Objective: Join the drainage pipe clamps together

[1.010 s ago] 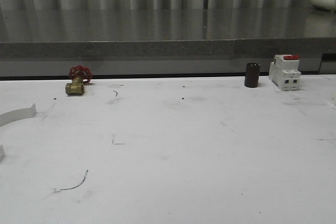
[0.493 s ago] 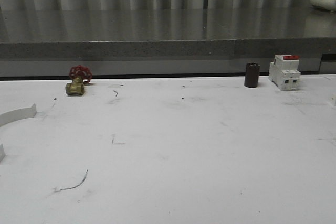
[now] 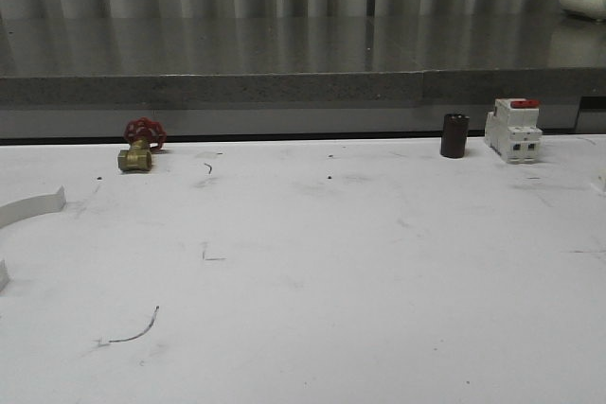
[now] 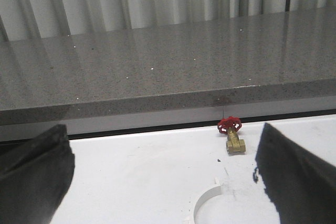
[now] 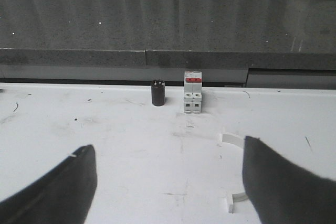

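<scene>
L gripper (image 4: 163,182) hangs over the white table (image 3: 360,262) w/ its dark fingers (image 4: 31,174) spread wide, nothing between them. In the gap ahead lies one drainage pipe clamp (image 4: 206,203), a white half-ring flat on the table, only partly in shot. Past it, roughly 1 o'clock from the clamp in the left wrist view, sits a brass valve (image 4: 234,141) w/ red handwheel, close to the grey stone ledge (image 4: 157,66).

R gripper (image 5: 165,182) is also wide open, fingers (image 5: 52,192) apart, holding nothing. Second clamp half (image 5: 235,169) lies on the table just by the other finger, mostly hidden behind it; a tab end shows nr the bottom. Straight ahead, 12 o'clock, stands a white breaker (image 5: 192,92) w/ red top, and a small dark cylinder (image 5: 157,93) just beside it at its 9 o'clock, both upright nr the table's back edge.

Front cam: first clamp half (image 3: 33,207) curves in at the far left edge, at about 7 o'clock from the valve (image 3: 139,149). Cylinder (image 3: 454,135) and breaker (image 3: 513,130) stand at far right. The two clamp halves are well apart, not joined.
</scene>
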You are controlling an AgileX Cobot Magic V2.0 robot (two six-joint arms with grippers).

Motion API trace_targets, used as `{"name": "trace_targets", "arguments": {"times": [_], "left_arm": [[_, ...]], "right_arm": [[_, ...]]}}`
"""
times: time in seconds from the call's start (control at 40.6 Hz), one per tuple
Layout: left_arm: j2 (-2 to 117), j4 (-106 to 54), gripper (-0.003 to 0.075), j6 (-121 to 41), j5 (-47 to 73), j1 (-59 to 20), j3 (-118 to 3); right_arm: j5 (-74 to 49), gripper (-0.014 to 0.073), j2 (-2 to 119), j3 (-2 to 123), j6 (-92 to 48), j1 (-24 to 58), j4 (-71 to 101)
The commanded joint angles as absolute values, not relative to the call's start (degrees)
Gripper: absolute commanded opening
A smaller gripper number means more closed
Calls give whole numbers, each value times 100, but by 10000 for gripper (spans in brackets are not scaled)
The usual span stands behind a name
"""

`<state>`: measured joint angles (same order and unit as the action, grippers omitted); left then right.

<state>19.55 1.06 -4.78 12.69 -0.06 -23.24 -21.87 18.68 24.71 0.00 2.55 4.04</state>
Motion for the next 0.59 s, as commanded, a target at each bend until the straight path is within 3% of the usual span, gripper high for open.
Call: {"name": "trace_targets", "arguments": {"times": [0.0,0.246,0.443,0.567], "left_arm": [[2042,-154,669,-454,880,-10,-2527],[3105,-265,669,-454,1701,-10,-3039],[4919,-329,669,-454,3404,-10,-4262],[6014,-329,669,-454,3804,-10,-4925]], "right_arm": [[-1775,593,1943,2689,-44,209,395],[-1775,593,1943,2689,-44,209,395],[-1775,593,1943,2689,-44,209,395],[-1775,593,1943,2689,-44,209,395]]}}
